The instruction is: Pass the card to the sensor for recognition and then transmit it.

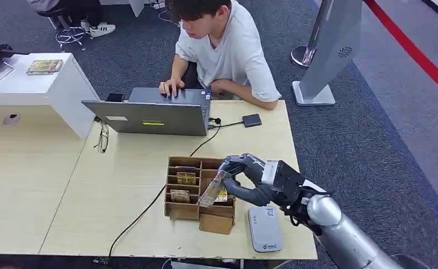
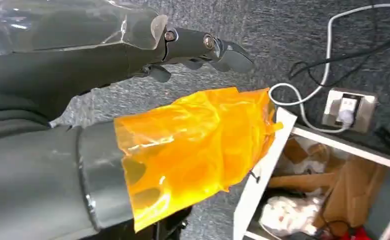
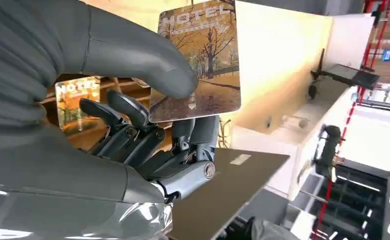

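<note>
A pale wooden table (image 1: 121, 185) carries the scene, with a person (image 1: 222, 45) typing at a laptop (image 1: 149, 115) well beyond the robot's right hand (image 1: 244, 179). Directly under that hand stands a brown card box (image 1: 191, 196), more cards upright in its slots; the grey sensor (image 1: 264, 228) lies flat just beside the hand, on the robot's side. The hand pinches a hotel card (image 3: 200, 62) between thumb and fingers by one edge, clear above the box. Thin, stiff, light and probably glossy, it looks liable to slide, so an edge pinch leaving the face free seems best. The left hand (image 2: 193, 47) hangs with fingers extended, holding nothing, its thumb wrapped in orange film (image 2: 193, 150)
</note>
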